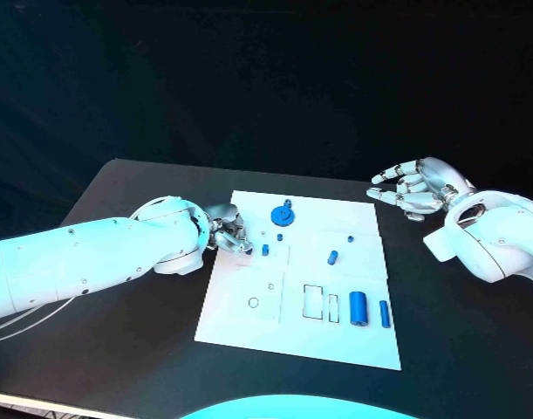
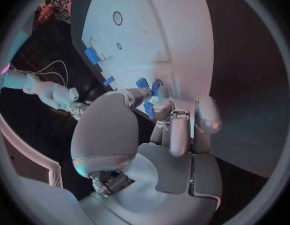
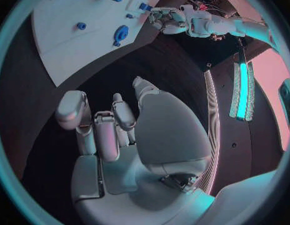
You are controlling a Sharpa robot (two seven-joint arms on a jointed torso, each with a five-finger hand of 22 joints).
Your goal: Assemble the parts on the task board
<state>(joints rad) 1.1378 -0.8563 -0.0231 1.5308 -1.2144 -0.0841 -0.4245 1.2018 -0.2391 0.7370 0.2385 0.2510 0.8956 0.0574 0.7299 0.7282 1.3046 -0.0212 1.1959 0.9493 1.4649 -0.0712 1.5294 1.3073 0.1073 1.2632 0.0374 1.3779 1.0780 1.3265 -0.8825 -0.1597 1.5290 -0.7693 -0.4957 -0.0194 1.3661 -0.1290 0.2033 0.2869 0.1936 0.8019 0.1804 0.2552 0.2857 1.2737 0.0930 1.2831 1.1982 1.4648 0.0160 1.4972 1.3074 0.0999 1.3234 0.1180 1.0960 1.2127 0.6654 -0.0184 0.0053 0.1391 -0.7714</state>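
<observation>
Left hand (image 1: 223, 229) fingers clamped on a part (image 2: 149, 108) at board's (image 1: 342, 345) 9 o'clock edge; right hand (image 1: 411, 188) fingers apart, empty, off board at 1 o'clock.

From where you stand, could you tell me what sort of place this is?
Probably a robotics lab or demo bench: a black table holds a white task board with small blue parts, worked by two white arms, the left robot hand at the board's edge, against dark backdrops.

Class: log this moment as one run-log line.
left hand: fingers curled at board's left edge, by small blue parts | right hand: open, off board | blue round part: on board
</observation>
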